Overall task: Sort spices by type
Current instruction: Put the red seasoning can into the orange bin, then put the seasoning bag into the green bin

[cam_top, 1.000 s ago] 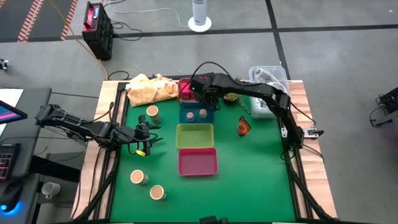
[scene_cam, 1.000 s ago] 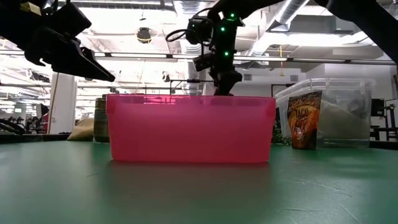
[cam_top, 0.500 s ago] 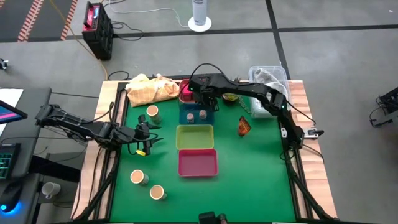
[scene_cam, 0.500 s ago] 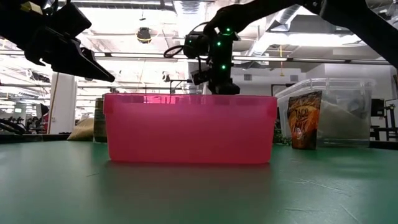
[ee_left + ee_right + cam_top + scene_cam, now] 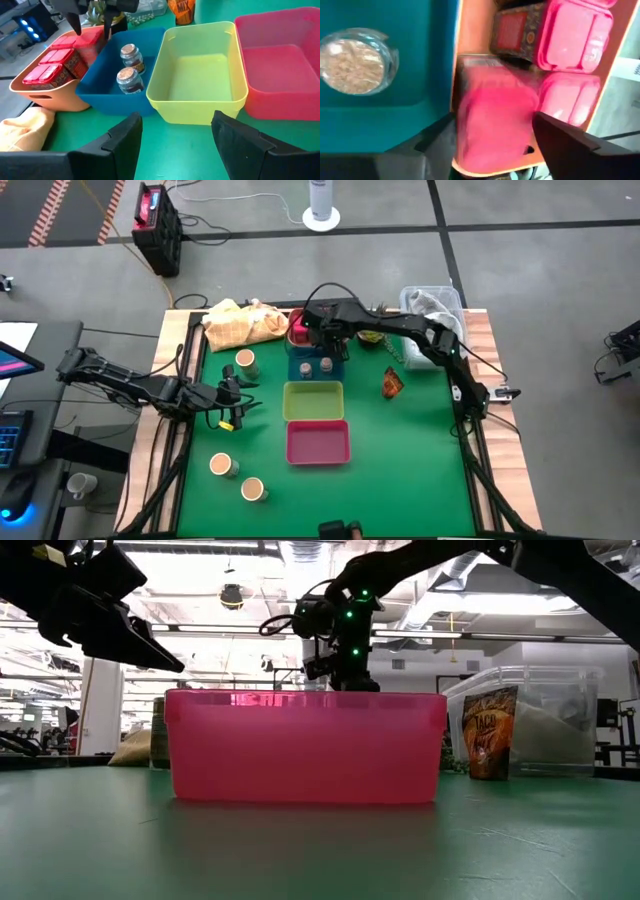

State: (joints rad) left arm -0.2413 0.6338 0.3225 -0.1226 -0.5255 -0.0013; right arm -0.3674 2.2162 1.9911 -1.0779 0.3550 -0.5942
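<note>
My right gripper point(image 5: 318, 332) hangs over the orange tray point(image 5: 297, 313) at the table's far side, opening around a pink-red cube point(image 5: 495, 115). More pink-red cubes point(image 5: 50, 72) lie in that tray. Two grey shaker jars point(image 5: 129, 67) stand in the blue tray point(image 5: 316, 366) beside it. Three tan-topped jars point(image 5: 245, 362) point(image 5: 222, 465) point(image 5: 253, 489) stand on the green mat at the left. The orange-brown packet point(image 5: 392, 383) stands on the mat at the right. My left gripper point(image 5: 238, 405) waits open at the left edge, touching nothing. My right gripper has let go of the pink-red cube point(image 5: 93, 46) between its two fingers point(image 5: 440, 135), which come from above and point down. One finger lies on each opposite side of the cube. The cube sits at the fingertips, beside the other cubes in the orange tray.
A yellow tray point(image 5: 313, 398) and a pink tray point(image 5: 318, 440) continue the row toward the near edge. A yellow cloth point(image 5: 240, 322) lies at the far left, and a clear bin point(image 5: 432, 308) and a small plant point(image 5: 372, 336) at the far right. Open mat lies right of the trays.
My right gripper has stayed over the orange tray. It has also sunk lower, carrying the cube with it. The left arm has kept still.
</note>
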